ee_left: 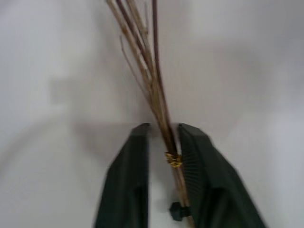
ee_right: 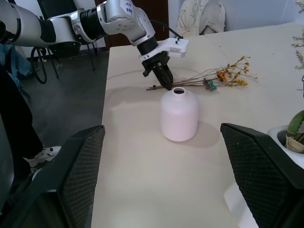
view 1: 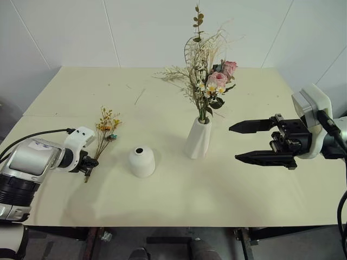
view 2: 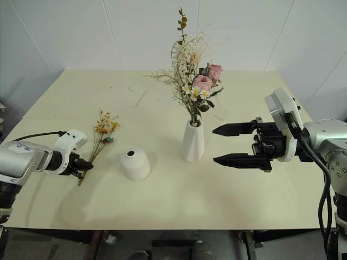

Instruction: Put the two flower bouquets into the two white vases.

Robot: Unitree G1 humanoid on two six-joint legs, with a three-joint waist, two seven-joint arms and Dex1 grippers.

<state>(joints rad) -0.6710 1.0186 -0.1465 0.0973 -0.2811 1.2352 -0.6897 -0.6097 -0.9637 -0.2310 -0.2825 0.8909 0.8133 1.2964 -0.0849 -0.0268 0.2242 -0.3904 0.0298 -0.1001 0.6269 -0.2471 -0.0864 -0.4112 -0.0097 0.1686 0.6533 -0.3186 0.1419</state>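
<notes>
The small sprig (view 1: 105, 132) is lying flat on the table (view 1: 173, 200), left of the short vase (view 1: 141, 161). Its long axis is running from the stem ends near me, up and away to the yellow-orange flower heads. My left gripper (view 1: 88, 163) is sitting right at the stem ends, jaws closing on the thin brown stems just by the little gold tie (ee_left: 173, 160). The left arm is clearly the nearer one; my right gripper (view 1: 255, 142) is hanging well apart, right of the tall vase (view 1: 198, 138), fingers spread wide and holding nothing.

The short vase is standing just to the right of the sprig, its small top hole facing up, so I am judging the stems will need swinging upright and over to it.

Sprig: dry, wiry, light, likely brittle. Short vase: matte white ceramic, squat dome. Tall vase: same matte white, tapered, already carrying the large bouquet (view 1: 209, 81) of pink roses, daisies and pale grasses. Table: smooth, pale cream.
</notes>
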